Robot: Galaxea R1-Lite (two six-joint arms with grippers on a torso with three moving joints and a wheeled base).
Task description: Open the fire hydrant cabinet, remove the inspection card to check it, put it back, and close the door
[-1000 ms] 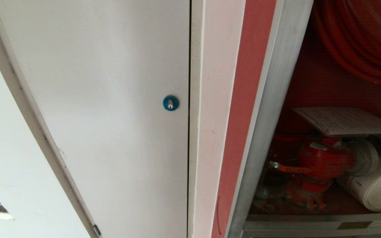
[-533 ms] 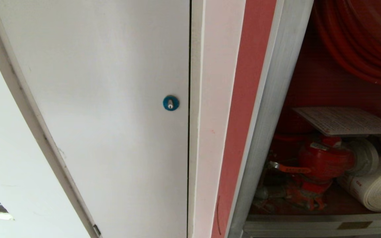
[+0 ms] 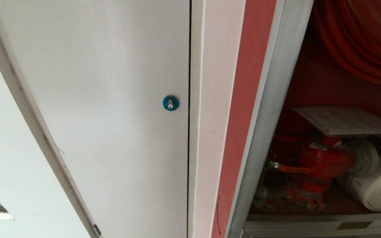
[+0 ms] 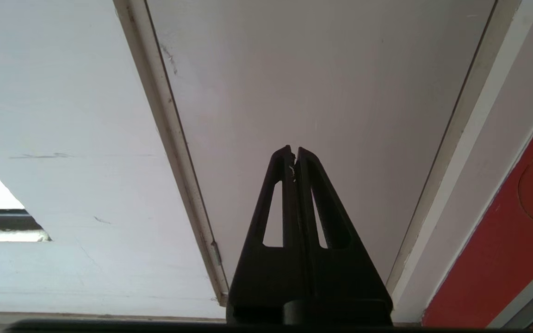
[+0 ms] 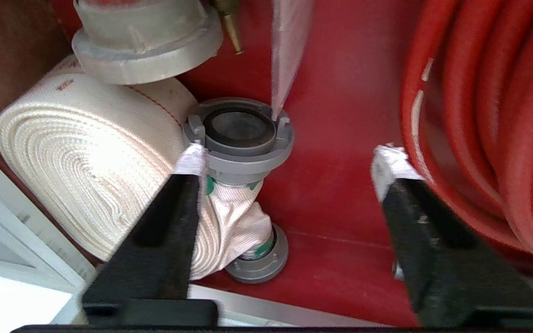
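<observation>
While the head view shows no arm, these lines go view by view.
Head, cabinet: the fire hydrant cabinet (image 3: 270,109) stands open at the right, beside a white door (image 3: 111,99) with a blue lock (image 3: 171,102).
Head, card: the inspection card (image 3: 346,120) lies flat inside the cabinet, on top of the red valve (image 3: 324,162), with the white rolled hose (image 3: 375,190) just beside.
Left wrist: the left gripper (image 4: 293,159) has its fingers pressed together, holding nothing, pointed at the white door (image 4: 317,92).
Right wrist: the right gripper (image 5: 289,166) is spread wide and empty inside the red interior, between the rolled hose (image 5: 90,157) and the red hose reel (image 5: 502,115), facing a grey coupling (image 5: 238,134).
</observation>
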